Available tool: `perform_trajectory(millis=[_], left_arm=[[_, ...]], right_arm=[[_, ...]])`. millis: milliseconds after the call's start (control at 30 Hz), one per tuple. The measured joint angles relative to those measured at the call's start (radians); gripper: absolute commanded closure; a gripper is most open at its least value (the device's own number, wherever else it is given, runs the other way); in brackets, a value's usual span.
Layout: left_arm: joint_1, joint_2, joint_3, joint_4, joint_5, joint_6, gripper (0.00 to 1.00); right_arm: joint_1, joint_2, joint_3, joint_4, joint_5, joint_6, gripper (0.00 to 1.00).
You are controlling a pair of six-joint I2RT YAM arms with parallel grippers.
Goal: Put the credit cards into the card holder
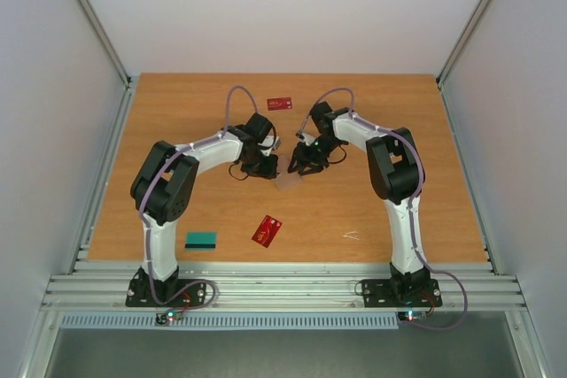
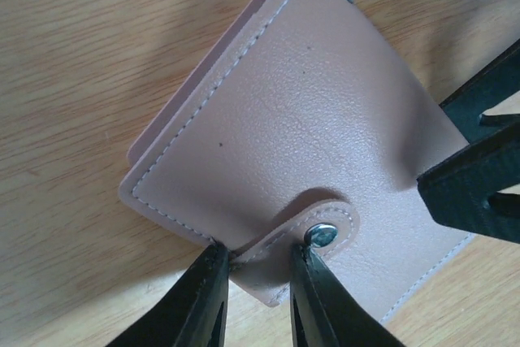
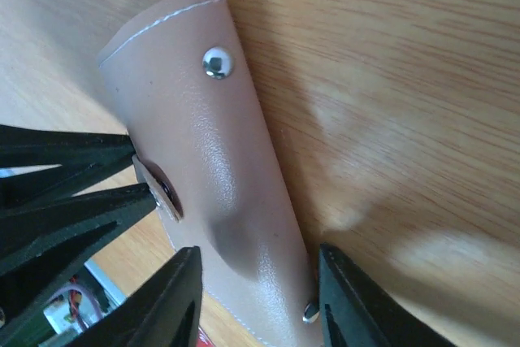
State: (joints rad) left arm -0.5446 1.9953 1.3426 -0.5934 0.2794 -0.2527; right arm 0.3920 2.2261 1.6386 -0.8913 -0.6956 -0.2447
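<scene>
The tan card holder (image 1: pixel 288 182) lies mid-table between both grippers, its cover bowed (image 3: pixel 211 160). My left gripper (image 1: pixel 269 168) is shut on its snap tab (image 2: pixel 280 262), a finger (image 2: pixel 203 298) on each side of the strap beside the metal snap (image 2: pixel 322 236). From the other side, my right gripper (image 1: pixel 304 167) grips the holder across its width, and its fingers (image 2: pixel 471 176) show at the holder's right edge. One red credit card (image 1: pixel 280 103) lies far back. Another red card (image 1: pixel 267 230) and the teal card (image 1: pixel 201 239) lie near the front.
A tiny white scrap (image 1: pixel 353 235) lies front right. Grey walls and metal rails (image 1: pixel 106 165) bound the wooden table (image 1: pixel 399 112) on both sides. The arm bases (image 1: pixel 168 289) sit on the slatted front edge.
</scene>
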Motion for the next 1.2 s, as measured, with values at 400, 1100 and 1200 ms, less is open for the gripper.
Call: perform_trajectory(millis=[400,1100,1200], left_arm=[[0.001,0.001,0.007,-0.004,-0.002,-0.002,0.73],[-0.005,-0.146,0.150,-0.159,-0.047,-0.178,0.61],[-0.017,-0.146,0.150,-0.159,-0.031,-0.186,0.61]], right_arm=[[-0.011,0.010,0.000,-0.021,-0.045,0.024,0.93],[0.008,-0.285,-0.131,0.021,-0.009,0.207,0.99],[0.015,-0.314,-0.145,0.021,-0.001,0.219,0.99]])
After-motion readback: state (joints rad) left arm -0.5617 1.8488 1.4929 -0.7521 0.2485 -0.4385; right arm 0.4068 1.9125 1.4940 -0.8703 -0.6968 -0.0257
